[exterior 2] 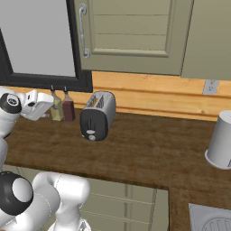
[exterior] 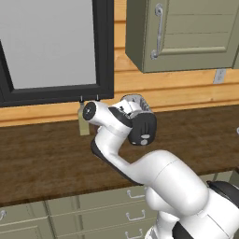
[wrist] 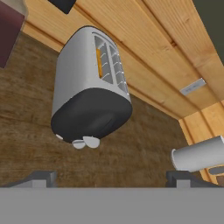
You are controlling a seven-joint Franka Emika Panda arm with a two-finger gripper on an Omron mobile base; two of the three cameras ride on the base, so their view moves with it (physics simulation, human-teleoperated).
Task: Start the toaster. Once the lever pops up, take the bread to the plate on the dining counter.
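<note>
- The toaster (exterior 2: 97,115) stands on the dark wooden bench (exterior 2: 149,149), close to the bench's rear edge under the wooden wall boards; its black end panel faces the front edge, which keeps the controls on the robot's side.
- The lever (wrist: 91,141) sits low on that panel in the hand view, next to a second small pale knob (wrist: 78,144); in the right base view the two read as separate pale spots, one above the other, near the panel's bottom.
- The bread (wrist: 99,62) shows as a thin tan-orange edge inside one of the top slots; it sits deep in the slot, so judged loaded and not yet raised.
- The claw (wrist: 111,177) is spread fully wide and grips nothing; its two dark fingertips (wrist: 40,178) rise at the bottom of the hand view, well apart from the toaster, and the lever lies between them.
- In the right base view the hand (exterior 2: 37,104) hangs over the left part of the bench, beside two bottles (exterior 2: 62,108) at the rear edge; it points toward the toaster's end panel.
- A pale grey cylindrical container (exterior 2: 222,140) stands toward the bench's right edge, clear of the working path.
- Judgement: the current step is the wait for the pressed lever to pop up; the next move calls for taking the bread from the slot once it does.
</note>
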